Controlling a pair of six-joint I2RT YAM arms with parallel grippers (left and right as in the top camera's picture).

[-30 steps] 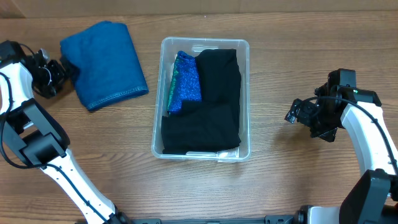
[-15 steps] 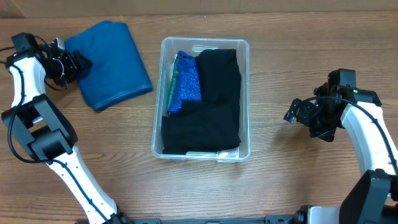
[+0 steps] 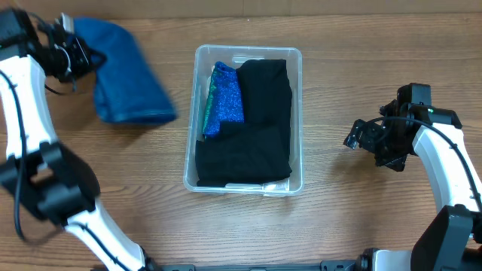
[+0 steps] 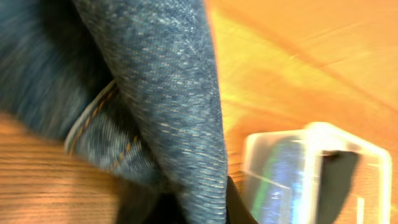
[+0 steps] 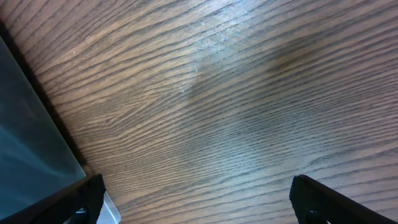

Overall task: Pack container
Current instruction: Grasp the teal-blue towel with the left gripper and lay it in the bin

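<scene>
Clear rigid plastic rectangular container (image 3: 300, 113) sits at the middle of the wood surface (image 3: 354, 218), partly filled with black folded cloth (image 3: 252, 128). My read: light, stiff, slick walls, so the thick rim is the place to hold. Left gripper (image 3: 84, 59) is well off to its left, apparently pinching blue denim-like folded cloth (image 3: 128, 83) (wrist view blurred). Right gripper (image 3: 355, 140) is spread and empty, near its right wall, not touching.

The left arm (image 3: 21, 90) reaches up to the far left corner, its white links blurred. The left gripper (image 3: 75, 57) points right and is clamped on a fold of blue denim cloth (image 3: 124, 71). The right arm (image 3: 446, 167) bends inward at mid-right, and the right gripper (image 3: 358, 136) faces left with its fingers (image 5: 93, 194) spread wide, holding nothing.
</scene>
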